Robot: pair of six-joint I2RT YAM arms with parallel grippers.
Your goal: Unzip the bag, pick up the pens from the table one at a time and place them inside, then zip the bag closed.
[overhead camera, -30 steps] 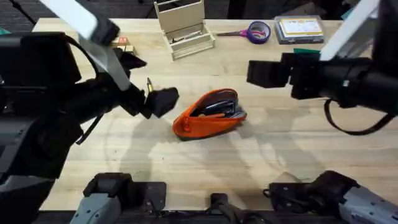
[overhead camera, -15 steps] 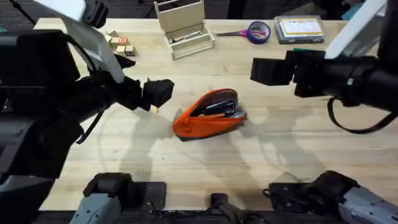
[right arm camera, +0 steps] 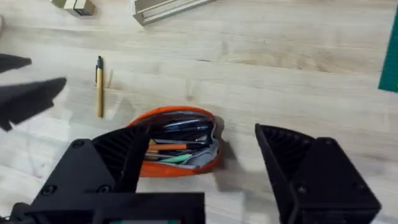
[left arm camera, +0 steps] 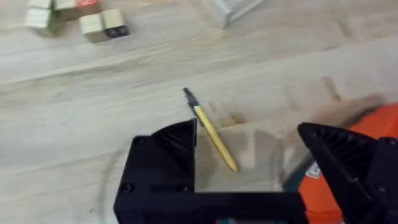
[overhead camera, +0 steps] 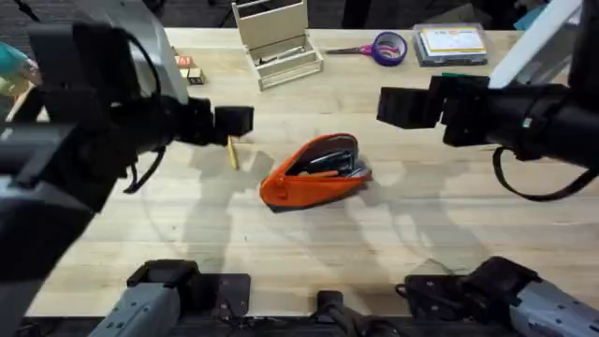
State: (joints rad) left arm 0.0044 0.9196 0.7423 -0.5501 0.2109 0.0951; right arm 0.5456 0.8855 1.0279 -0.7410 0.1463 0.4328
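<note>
Orange bag (overhead camera: 314, 174) gapes; tan pen (left arm camera: 211, 132) lies apparently untouched beside it.

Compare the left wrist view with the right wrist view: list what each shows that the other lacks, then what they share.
Left wrist alone: a close view of the left gripper, open, well above the pen.
Right wrist alone: the bag's open mouth with pens inside, the open right gripper over it, and a green mat edge.
Both: the left gripper's fingers, the tan pen lying on the table, the orange bag, small blocks and the wooden tray's edge.
</note>
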